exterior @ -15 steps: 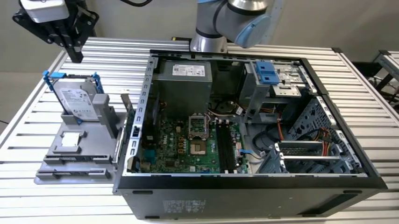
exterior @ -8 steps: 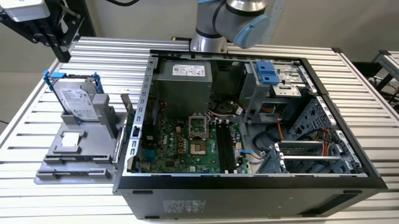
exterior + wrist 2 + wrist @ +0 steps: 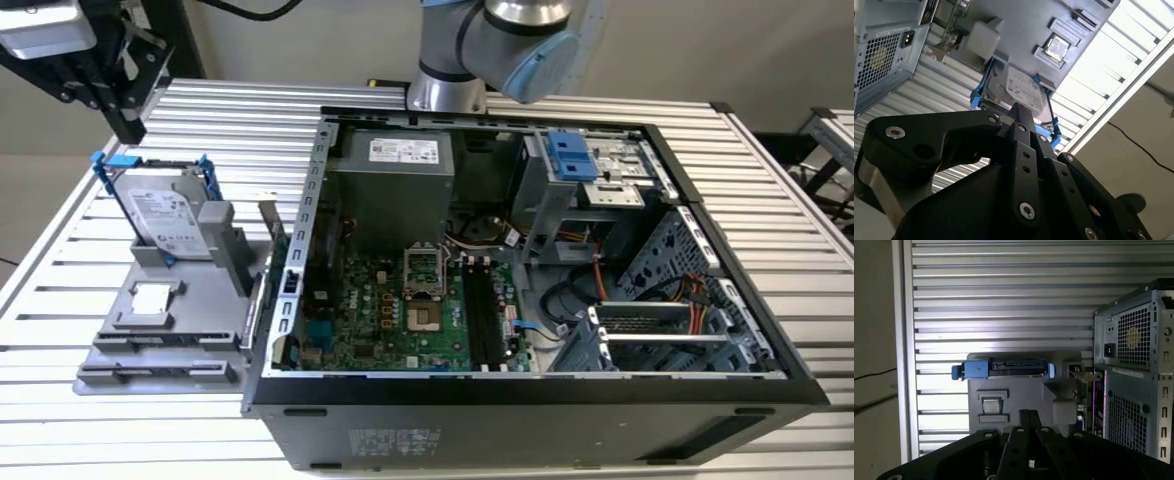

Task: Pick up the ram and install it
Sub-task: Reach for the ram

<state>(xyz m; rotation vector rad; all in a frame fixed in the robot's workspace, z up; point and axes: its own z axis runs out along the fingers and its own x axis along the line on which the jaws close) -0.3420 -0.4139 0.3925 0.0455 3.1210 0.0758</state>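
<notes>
Black gripper [image 3: 1027, 416], closed and empty, is hovering over blue-framed silver hard drive [image 3: 1004, 369] near slatted aluminium worktop [image 3: 1004, 300] edge: risking a wrong-part grab.

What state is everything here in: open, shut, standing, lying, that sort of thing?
gripper: shut, holding nothing.
computer case: lying on its side, side panel off.
hard drive: upright in the grey holder.
square chip: lying flat on the holder.
memory slots: look empty.
</notes>
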